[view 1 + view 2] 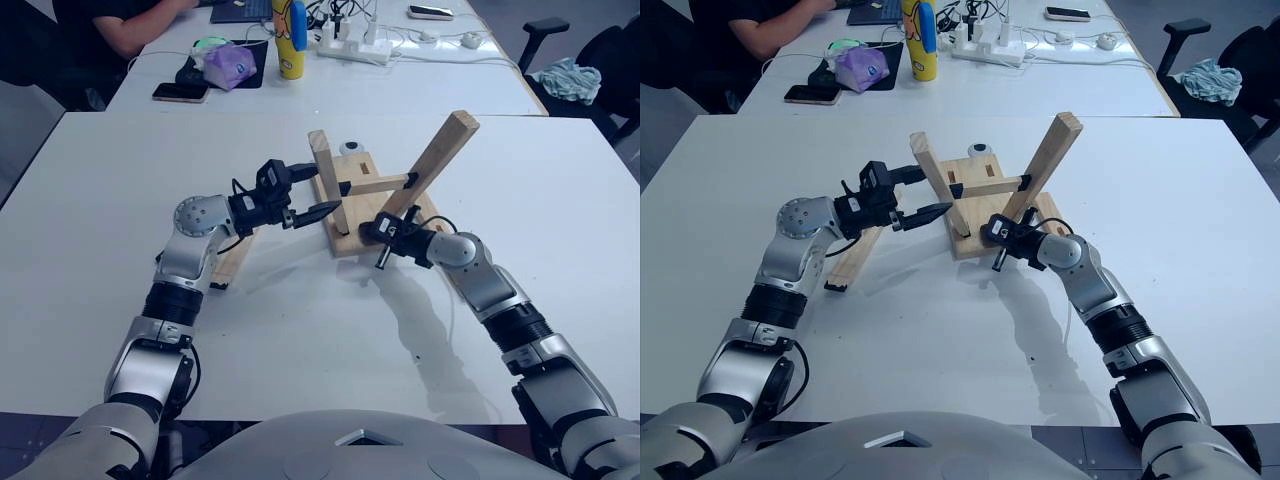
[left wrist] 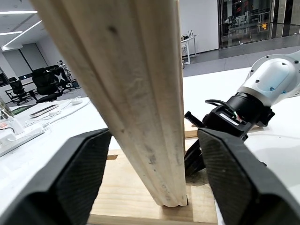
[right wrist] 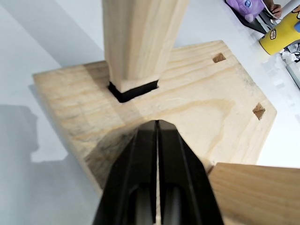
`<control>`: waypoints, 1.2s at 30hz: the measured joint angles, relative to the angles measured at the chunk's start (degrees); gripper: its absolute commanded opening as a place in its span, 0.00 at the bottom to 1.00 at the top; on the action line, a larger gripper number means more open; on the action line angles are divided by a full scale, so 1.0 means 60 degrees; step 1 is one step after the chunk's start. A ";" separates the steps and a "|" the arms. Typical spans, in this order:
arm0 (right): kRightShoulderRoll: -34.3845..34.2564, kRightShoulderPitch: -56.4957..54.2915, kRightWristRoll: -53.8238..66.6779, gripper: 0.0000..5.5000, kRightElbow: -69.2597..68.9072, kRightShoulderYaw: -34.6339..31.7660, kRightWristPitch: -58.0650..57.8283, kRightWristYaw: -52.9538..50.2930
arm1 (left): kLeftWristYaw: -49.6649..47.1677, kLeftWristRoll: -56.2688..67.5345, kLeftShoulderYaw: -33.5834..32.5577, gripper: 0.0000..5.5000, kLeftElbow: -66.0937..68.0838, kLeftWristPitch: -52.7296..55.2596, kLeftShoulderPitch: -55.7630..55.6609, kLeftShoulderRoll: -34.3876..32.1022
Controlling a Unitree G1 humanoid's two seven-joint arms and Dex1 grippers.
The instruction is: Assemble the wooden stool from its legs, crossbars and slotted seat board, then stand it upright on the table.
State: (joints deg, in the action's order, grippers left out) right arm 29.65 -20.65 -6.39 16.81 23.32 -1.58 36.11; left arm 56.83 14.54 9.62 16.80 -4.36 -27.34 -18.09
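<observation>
The left gripper (image 1: 317, 190) is spread wide with the upright leg (image 2: 140, 93) between its fingers (image 2: 79, 183). A gap shows beside at least one finger, so it straddles the leg rather than clamps it. The leg's foot sits in a slot (image 3: 133, 89) of the seat board (image 3: 197, 89), which lies flat on the table (image 1: 300, 350) below both grippers. The right gripper (image 3: 157, 126) has its fingers pressed together on nothing, its tip over the board's near corner; whether it touches the wood cannot be told. The upright leg's foot is just ahead of that tip, the leaning leg (image 1: 440, 155) rises just beside the gripper, and a crossbar (image 1: 375, 185) links the two legs above it. The step in hand looks like seating the upright leg squarely. A black band around the foot suggests it is not fully home. The left gripper would do best to close on the leg's flat faces and press straight down along it. Levering sideways could strain the crossbar joint. The right gripper's shut tip could pin the board against sliding. Two empty slots (image 3: 219, 57) lie beyond that tip, and a spare leg (image 1: 232, 262) lies behind the left gripper, under its arm.
</observation>
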 measured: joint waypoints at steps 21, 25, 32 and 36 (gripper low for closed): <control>-0.1343 0.2844 0.5607 0.00 -0.7320 -0.3109 -0.3637 -0.1425 | 0.0036 0.0195 -0.0056 0.38 -0.0324 0.0505 0.0008 -0.0072; -0.1774 0.2031 0.4875 0.00 -0.7868 -0.3052 -0.3873 -0.2604 | 0.0063 0.0201 -0.0014 0.38 -0.0328 0.0707 -0.0045 -0.0111; -0.2165 0.1376 0.2623 0.00 -0.7720 -0.2201 -0.3319 -0.3619 | 0.0193 0.0202 0.0063 0.38 -0.0308 0.0930 -0.0214 -0.0216; -0.2386 0.1251 0.1836 0.00 -0.7525 -0.1823 -0.3164 -0.3909 | 0.0225 0.0203 0.0092 0.38 -0.0305 0.1035 -0.0266 -0.0228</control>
State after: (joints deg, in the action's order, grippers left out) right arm 15.34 -13.14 4.63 -28.34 12.38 -20.56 12.65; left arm 58.17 15.76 10.17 14.97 1.85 -28.93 -19.46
